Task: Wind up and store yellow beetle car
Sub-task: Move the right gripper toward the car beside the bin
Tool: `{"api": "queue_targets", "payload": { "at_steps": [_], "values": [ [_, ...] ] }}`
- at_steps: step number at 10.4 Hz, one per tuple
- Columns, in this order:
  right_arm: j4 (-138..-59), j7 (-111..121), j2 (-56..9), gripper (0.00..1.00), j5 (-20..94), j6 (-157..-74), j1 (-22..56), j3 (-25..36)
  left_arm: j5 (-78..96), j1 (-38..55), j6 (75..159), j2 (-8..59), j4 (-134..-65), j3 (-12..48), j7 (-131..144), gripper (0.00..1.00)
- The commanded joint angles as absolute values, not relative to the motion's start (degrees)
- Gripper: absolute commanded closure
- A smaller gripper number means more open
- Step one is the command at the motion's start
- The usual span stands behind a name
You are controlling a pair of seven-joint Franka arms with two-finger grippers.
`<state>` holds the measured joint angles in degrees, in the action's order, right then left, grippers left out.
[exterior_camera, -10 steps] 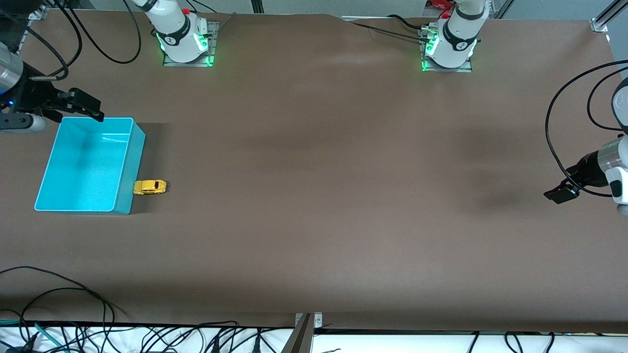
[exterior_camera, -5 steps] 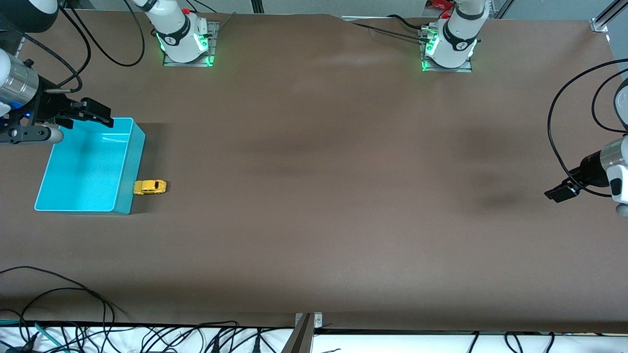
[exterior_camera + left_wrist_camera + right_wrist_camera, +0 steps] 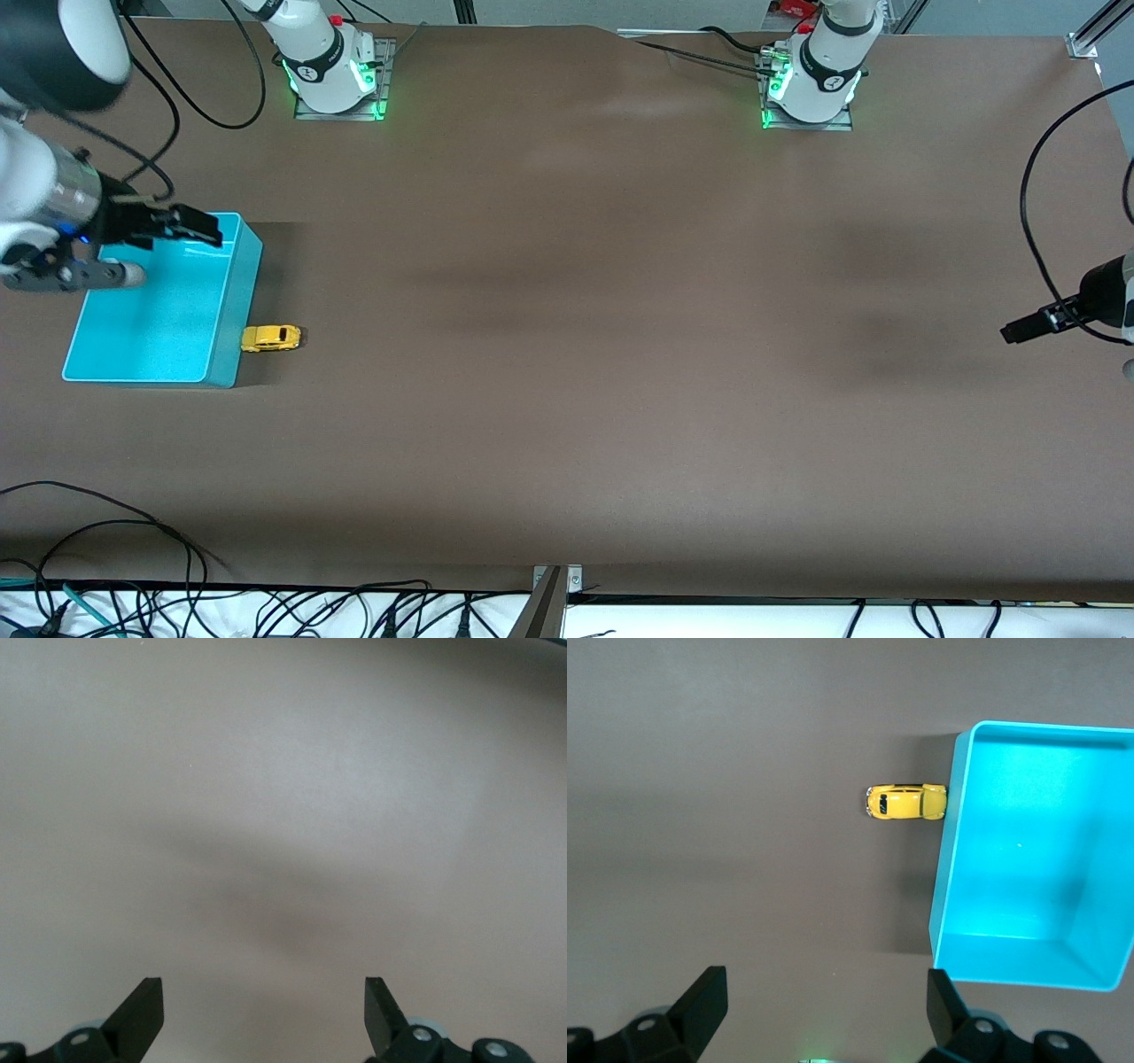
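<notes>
Yellow and rounded, the tiny beetle-shaped toy car [image 3: 271, 338] sits on the brown table covering [image 3: 576, 354] in the left-middle of the front frame, its wheels down. Its long axis runs across that frame, along the table's length, and one end touches or nearly touches the outer wall of the open turquoise plastic bin [image 3: 226, 301]; I cannot tell nose from tail. In my right wrist view the same car [image 3: 905, 803] lies end-on against the bin's wall [image 3: 946, 859], with dark windows showing on its roofline. The bin's inside holds nothing I can see.

My right gripper [image 3: 190, 225] hangs over the bin's rim at the corner farther from the front camera, in the upper left of the frame. Its black fingers [image 3: 704, 1001] stand wide apart in the wrist view and hold nothing. The car is nearer the camera than that corner, with the bin's long wall running between the two spots.

My left gripper [image 3: 1028, 328] waits at the right edge of the frame, over bare table, well apart from the car. Its fingers [image 3: 142, 1010] are spread wide too, empty, with only plain covering [image 3: 292, 815] under them.

Black cables [image 3: 106, 549] trail along the bottom left edge, off the work surface.
</notes>
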<state>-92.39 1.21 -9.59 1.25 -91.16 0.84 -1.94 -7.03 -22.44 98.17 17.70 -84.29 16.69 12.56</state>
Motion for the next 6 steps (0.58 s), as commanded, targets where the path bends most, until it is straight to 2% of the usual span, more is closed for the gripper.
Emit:
{"api": "queue_targets", "payload": {
  "at_steps": [1,6],
  "values": [
    [-93.5,7.17,-11.6,0.0,-0.43,-94.03,0.7,-2.02,-5.89,-22.59,95.27,16.8,-82.18,18.44,8.88,0.0],
    [-101.94,23.59,-11.6,0.0,-5.97,-103.34,0.88,-2.29,-5.89,-22.67,94.92,14.77,-82.61,21.79,7.47,0.0]
  ]
}}
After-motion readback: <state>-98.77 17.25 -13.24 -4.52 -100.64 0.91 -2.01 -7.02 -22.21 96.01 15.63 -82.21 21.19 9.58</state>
